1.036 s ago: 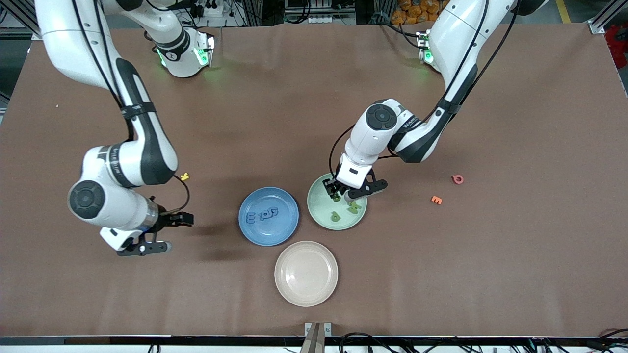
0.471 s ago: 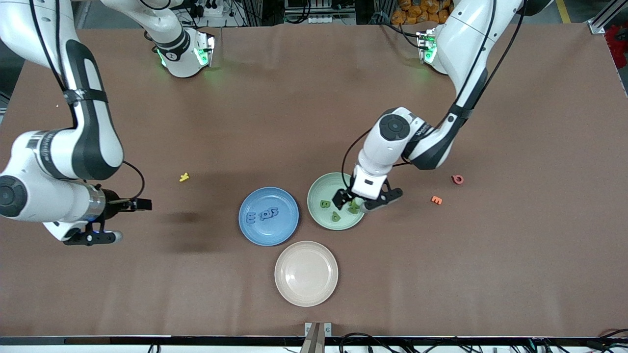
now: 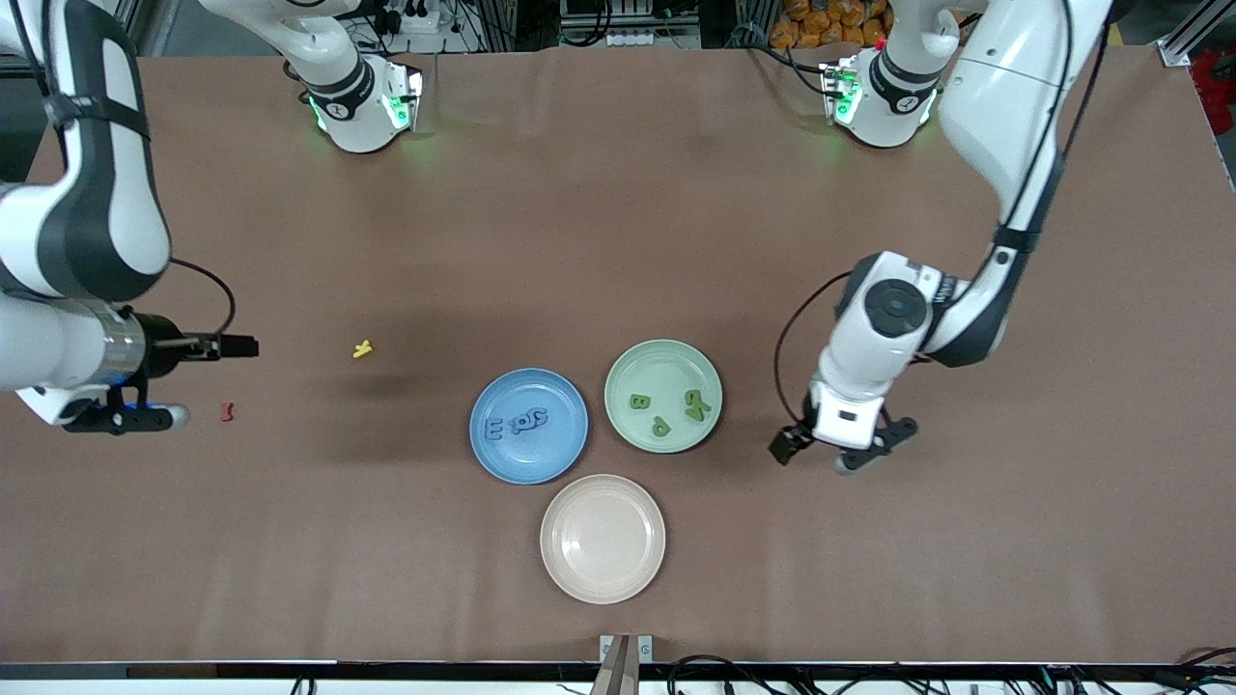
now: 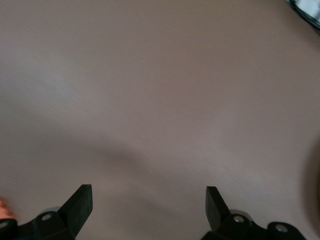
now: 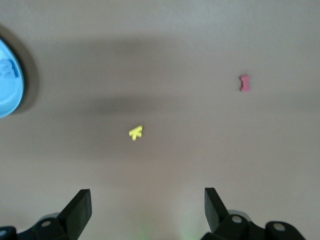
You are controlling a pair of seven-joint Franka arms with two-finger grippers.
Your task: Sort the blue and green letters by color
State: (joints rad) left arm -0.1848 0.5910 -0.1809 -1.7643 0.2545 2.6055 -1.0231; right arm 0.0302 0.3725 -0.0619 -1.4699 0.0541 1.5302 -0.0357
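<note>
Blue letters (image 3: 516, 424) "E p s"

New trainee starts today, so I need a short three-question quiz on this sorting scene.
1. True or false: the cream plate holds letters.
2. How many green letters lie on the green plate?
3. Which fits both the left gripper and the right gripper? A) shut on a letter B) open, empty

Key: 1 false; 2 four; 3 B

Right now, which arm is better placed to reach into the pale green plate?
Left: the left gripper, open, hangs over table beside the pale green plate; the right gripper is over the table's right-arm end.
</note>
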